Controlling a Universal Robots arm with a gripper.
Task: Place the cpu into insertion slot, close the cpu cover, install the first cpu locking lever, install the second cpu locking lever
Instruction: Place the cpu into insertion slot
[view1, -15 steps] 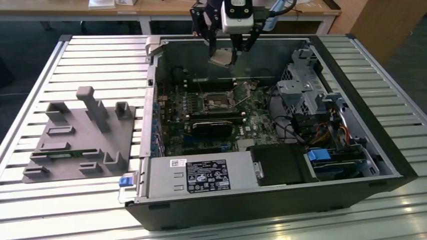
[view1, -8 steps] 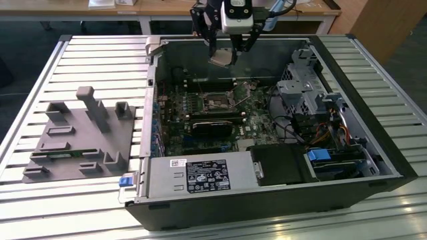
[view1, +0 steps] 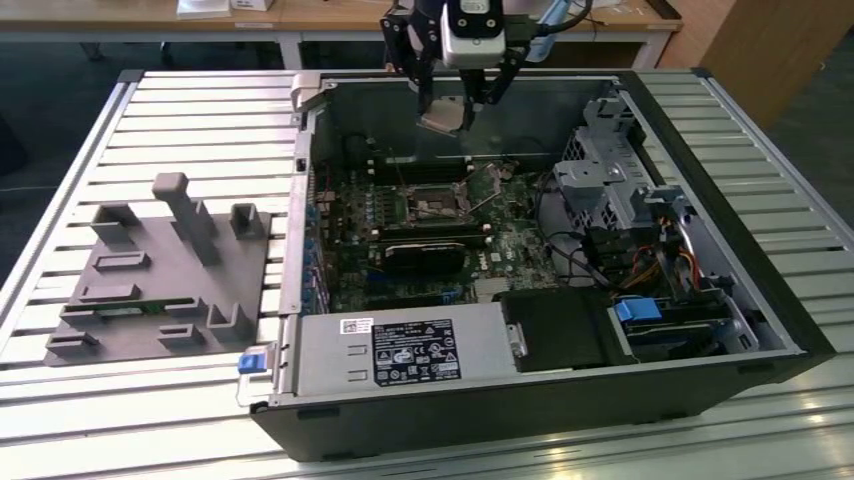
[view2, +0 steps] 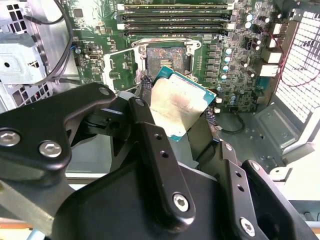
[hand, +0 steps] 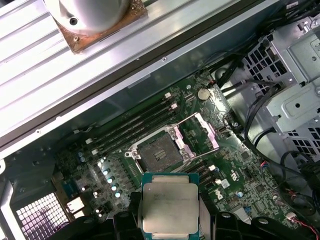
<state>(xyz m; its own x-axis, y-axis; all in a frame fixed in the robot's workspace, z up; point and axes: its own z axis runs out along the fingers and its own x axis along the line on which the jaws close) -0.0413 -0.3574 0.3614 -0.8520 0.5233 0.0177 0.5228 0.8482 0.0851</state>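
My gripper (view1: 455, 108) hangs over the back of the open computer case, shut on the cpu (view1: 445, 118), a flat square chip with a pale metal top. In the second wrist view the cpu (view2: 180, 107) (hand: 170, 205) sits tilted between the black fingers (view2: 145, 85), held by two opposite edges. It is well above the motherboard and touches nothing else. The insertion slot (view1: 434, 205) (view2: 167, 57) (hand: 160, 152) lies below it with its dark centre uncovered. The cpu cover (view2: 120, 70) (hand: 202, 132), a silver frame plate, is swung open to one side of the slot.
Long black memory slots (view2: 175, 20) run beside the socket, and a black card (view1: 427, 255) lies in front of it. A grey power supply box (view1: 387, 350) fills the case's front. A metal drive cage (view1: 601, 170) and cables (view1: 627, 270) stand on the exterior view's right. A grey fixture (view1: 160, 270) sits on the slatted table.
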